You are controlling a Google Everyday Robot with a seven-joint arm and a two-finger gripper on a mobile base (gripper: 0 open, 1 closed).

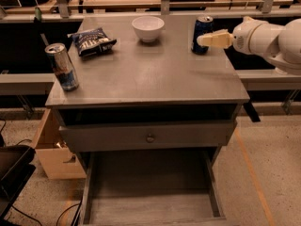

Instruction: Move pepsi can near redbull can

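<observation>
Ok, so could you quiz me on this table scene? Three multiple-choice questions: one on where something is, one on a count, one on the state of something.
1. Where on the table does the slim silver can stand?
A) the middle
B) the front-left corner
C) the back-right corner

2. How many drink cans are on the table?
A) one
B) two
C) three

3. The bottom drawer is:
A) shut
B) missing
C) pulled open

Answers:
1 B: it stands alone by the front-left edge.
2 B: there is the slim silver can, plus the dark blue can at the back right, where the gripper hovers right beside it.
3 C: its bare inside shows below the closed upper drawer.
</observation>
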